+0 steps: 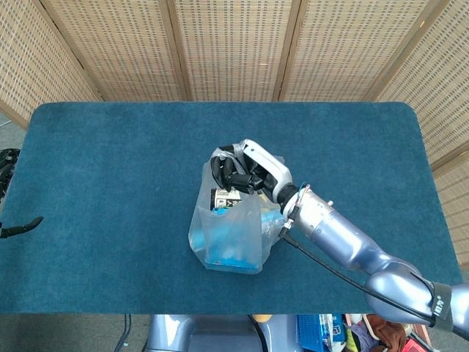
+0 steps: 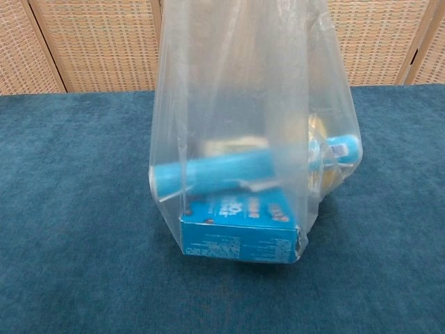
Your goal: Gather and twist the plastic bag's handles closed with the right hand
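A clear plastic bag (image 1: 227, 235) (image 2: 243, 104) stands near the middle of the blue table, pulled upward. Through it show a blue box (image 2: 240, 233), a light blue tube (image 2: 222, 174) and something yellow (image 2: 323, 156). My right hand (image 1: 240, 172) grips the bunched handles at the top of the bag in the head view; the chest view cuts off the hand above its top edge. My left hand (image 1: 18, 227) shows only as a dark tip at the far left edge, too little to tell how it lies.
The blue carpeted table (image 1: 110, 161) (image 2: 69, 209) spreads around the bag. Woven screen panels (image 1: 234, 44) stand behind its far edge. My right forearm (image 1: 344, 242) reaches in from the lower right.
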Controlling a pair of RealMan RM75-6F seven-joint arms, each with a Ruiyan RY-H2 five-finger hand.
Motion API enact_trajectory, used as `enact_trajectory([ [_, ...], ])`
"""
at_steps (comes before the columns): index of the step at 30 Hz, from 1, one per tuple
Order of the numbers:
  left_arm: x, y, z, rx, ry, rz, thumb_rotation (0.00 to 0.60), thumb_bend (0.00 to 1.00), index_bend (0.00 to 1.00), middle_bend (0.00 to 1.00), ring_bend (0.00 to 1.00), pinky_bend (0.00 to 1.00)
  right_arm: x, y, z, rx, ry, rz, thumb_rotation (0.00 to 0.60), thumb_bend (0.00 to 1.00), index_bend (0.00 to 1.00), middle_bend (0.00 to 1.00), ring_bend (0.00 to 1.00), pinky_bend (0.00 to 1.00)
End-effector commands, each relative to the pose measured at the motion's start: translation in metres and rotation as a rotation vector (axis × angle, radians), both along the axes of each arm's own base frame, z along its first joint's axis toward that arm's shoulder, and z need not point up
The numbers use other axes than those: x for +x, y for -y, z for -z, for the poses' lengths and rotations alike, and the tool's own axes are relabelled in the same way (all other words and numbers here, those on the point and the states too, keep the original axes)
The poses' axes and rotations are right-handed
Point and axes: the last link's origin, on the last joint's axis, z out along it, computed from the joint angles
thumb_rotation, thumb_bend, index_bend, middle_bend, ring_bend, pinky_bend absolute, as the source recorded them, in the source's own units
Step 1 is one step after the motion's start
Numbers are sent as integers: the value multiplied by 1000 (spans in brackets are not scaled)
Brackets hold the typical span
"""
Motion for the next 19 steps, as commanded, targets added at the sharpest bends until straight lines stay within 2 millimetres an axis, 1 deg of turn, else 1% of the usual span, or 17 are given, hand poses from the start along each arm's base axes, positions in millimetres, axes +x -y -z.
enact_trajectory([
  [1,-1,0,-1,0,1,-3,600,117,0,0,0,19,11,0,-9,-9,22,0,600,1000,670,752,723,939],
  [5,-2,-1,-2,0,3,-10,600,117,0,0,0,19,21,1,-19,-27,41,3,600,1000,669,752,722,939],
  [9,-3,-2,-3,3,4,-16,600,119,0,0,0,18,32,3,-34,-48,63,14,600,1000,667,752,722,939],
  [15,-4,-3,-4,3,5,-21,600,117,0,0,0,18,41,10,-52,-53,95,44,600,1000,664,752,723,939],
  [19,-4,-3,-4,1,5,-21,600,118,0,0,0,19,43,15,-59,-55,118,65,600,1000,664,752,722,939],
])
